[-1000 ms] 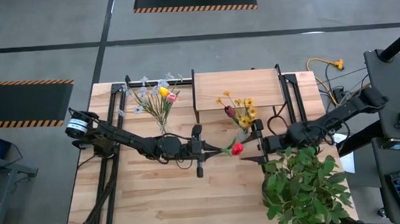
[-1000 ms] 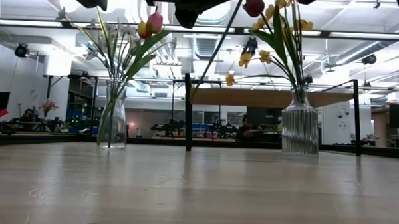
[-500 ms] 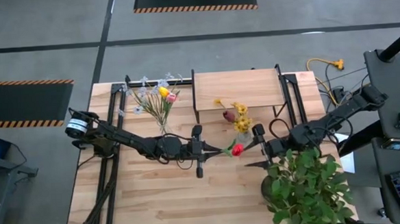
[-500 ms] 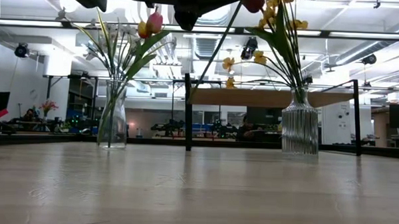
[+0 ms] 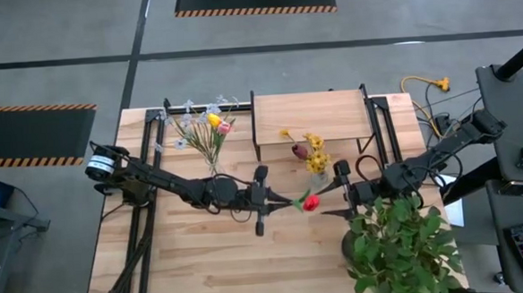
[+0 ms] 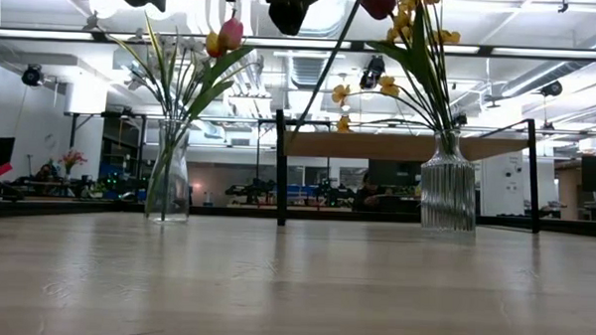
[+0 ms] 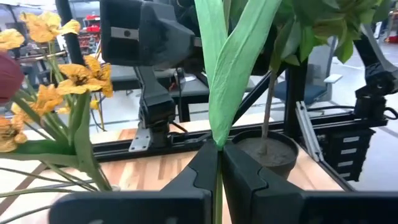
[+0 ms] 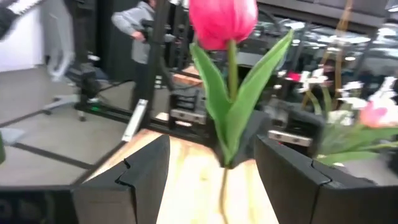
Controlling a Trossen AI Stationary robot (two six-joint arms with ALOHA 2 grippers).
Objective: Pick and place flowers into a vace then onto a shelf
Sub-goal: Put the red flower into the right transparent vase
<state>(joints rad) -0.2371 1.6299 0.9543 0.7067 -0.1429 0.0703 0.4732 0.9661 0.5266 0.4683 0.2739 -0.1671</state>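
- Red tulip point(image 5: 310, 200) sits at the centre of the high view, its stem pinched between the pressed-together fingers of the left gripper point(image 7: 219, 163).
- Right gripper point(image 5: 343, 189) hovers just right of the bloom, fingers point(image 8: 134, 174) spread apart with the tulip in front of them.
- Ribbed vase point(image 6: 447, 196) of yellow flowers point(image 5: 315, 154) stands just below the shelf point(image 5: 309, 115) in the high view.
- Second vase point(image 6: 167, 185) of flowers stands upper left of centre on the table point(image 5: 187, 267).
- Leafy plant point(image 5: 397, 245) fills the lower right.

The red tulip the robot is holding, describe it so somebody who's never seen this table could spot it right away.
Find the shelf at the table's back edge; in front stands a vase of yellow flowers. Beside it, the left gripper pinches the red tulip, the only flower outside a vase.
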